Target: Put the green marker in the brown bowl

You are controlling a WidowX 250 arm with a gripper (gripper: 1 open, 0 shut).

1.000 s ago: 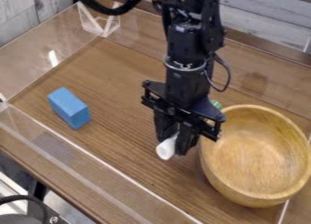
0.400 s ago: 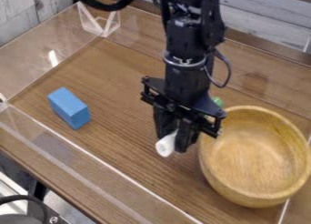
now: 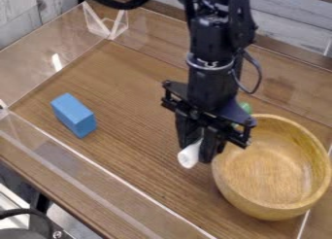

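My gripper (image 3: 208,143) hangs over the wooden table just left of the brown bowl (image 3: 275,166), a large round light-wood bowl at the right. Its fingers are shut on the green marker (image 3: 193,155), a short white pen held tilted, its white end pointing down-left above the table and close to the bowl's left rim. A bit of green shows at the marker's upper end, by the fingers. The bowl's inside is bare wood.
A blue rectangular block (image 3: 74,115) lies on the table at the left. Clear acrylic walls (image 3: 39,151) edge the table at the front and left. A small clear stand (image 3: 108,24) sits at the back left.
The arm has carried the marker to the right, closer to the bowl's left rim, still gripped. The bowl and block have not moved.
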